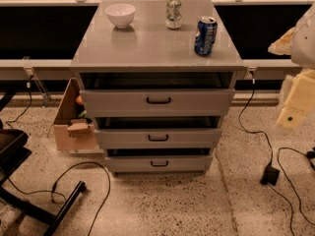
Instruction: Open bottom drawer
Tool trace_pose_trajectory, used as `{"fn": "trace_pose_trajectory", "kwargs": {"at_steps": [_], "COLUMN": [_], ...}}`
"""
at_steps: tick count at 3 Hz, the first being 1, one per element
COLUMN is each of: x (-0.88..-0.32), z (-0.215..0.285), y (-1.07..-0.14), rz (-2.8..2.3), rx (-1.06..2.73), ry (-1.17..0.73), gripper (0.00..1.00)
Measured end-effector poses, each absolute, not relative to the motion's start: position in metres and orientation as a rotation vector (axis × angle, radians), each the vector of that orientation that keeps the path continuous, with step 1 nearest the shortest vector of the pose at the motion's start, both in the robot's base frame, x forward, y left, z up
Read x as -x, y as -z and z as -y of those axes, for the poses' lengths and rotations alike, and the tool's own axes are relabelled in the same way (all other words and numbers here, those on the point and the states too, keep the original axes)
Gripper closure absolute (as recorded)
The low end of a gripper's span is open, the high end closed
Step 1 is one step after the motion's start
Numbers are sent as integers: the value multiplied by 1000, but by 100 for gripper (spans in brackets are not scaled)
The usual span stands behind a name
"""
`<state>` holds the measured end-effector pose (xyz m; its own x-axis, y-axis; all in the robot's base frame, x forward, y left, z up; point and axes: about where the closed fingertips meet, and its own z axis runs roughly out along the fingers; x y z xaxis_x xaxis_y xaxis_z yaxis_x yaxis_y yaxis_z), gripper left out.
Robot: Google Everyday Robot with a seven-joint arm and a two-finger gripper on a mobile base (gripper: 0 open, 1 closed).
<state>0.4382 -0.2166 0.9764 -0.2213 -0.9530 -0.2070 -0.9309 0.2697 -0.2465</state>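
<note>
Only one camera view here. The grey cabinet (147, 48) sat dead centre. The bottom drawer (128, 164) was at its 6 o'clock, lowest of three, with a small black handle (159, 163) mid-front and a dark gap just above it. The gripper (297, 104) hung way out at 3 o'clock by the frame edge, well apart from that drawer. Honestly couldn't tell whether it was apart or together. On the cabinet top: white bowl (120, 14) at 11, silver can (173, 12) at 12, blue can (205, 36) at 1. A cardboard box (74, 127) sat on the floor at the cabinet's 9 o'clock.
</note>
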Motion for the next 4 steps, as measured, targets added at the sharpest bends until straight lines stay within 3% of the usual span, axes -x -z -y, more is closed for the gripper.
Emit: {"fn": "trace_pose_trajectory", "kwargs": {"at_steps": [2,4], "x": [-442,-476], "z": [207,167], "y": [-945,-813], "rz": [-2242,-2276], "rx": [1719,1751], "ry": [88,251], "gripper": [0,0]}}
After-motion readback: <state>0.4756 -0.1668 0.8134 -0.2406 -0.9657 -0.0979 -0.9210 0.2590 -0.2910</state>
